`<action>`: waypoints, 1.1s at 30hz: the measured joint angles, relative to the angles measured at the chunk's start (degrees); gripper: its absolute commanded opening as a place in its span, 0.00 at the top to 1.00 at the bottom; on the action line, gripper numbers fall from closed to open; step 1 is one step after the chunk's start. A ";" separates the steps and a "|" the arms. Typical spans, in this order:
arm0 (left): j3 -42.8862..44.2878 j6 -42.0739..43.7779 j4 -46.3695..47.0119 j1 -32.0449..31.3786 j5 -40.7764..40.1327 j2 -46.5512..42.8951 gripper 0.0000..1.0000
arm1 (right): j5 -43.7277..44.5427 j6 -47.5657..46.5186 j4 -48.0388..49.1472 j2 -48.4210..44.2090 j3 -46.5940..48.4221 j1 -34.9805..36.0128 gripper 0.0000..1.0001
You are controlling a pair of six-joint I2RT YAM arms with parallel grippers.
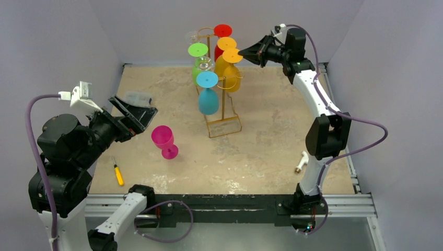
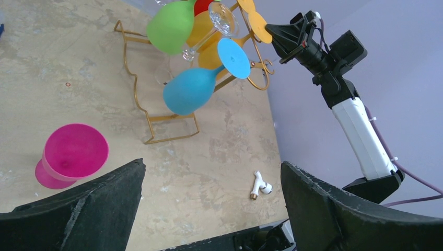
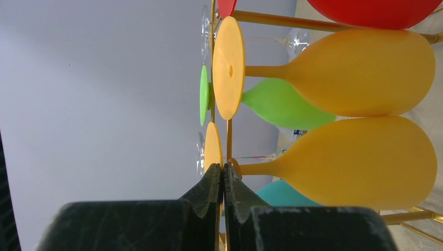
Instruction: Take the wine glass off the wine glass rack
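Right gripper (image 3: 223, 180) clamped on the foot of the orange wine glass (image 3: 360, 162). Glass hangs on the wine glass rack (image 1: 223, 107). Left gripper (image 2: 211, 167) wide open, empty.

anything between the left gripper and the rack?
The pink wine glass stands on the table between the left gripper and the wine glass rack, slightly nearside; clearest in top view.

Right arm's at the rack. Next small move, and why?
Probably draw the right gripper back along the hook arm, away from the post of the wine glass rack: its jaws look shut on the foot of the lower yellow wine glass, which hangs upside down there.
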 measured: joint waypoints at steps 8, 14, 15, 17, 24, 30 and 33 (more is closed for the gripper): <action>0.00 0.04 0.02 0.00 0.46 1.11 0.02 | -1.01 0.74 -0.11 0.04 0.15 -0.37 1.00; 0.00 0.02 0.35 0.00 1.38 2.29 0.02 | -1.38 0.87 -0.87 0.04 0.46 -1.31 1.00; 0.02 0.04 0.48 0.00 1.53 2.51 0.02 | -1.44 0.85 -1.16 0.04 0.50 -1.55 1.00; 0.11 0.04 0.59 0.00 1.79 2.99 0.02 | -1.64 0.70 -1.60 0.04 0.52 -1.81 1.00; 1.42 0.28 1.42 0.00 2.64 5.44 0.02 | -2.51 0.46 -2.80 0.04 0.52 -2.78 1.00; 1.95 0.85 2.05 0.00 2.91 5.97 0.02 | -2.91 0.44 -3.23 0.02 0.52 -3.04 1.00; 1.92 0.85 2.21 0.00 2.99 5.81 0.02 | -2.93 0.46 -3.19 0.00 0.52 -3.04 1.00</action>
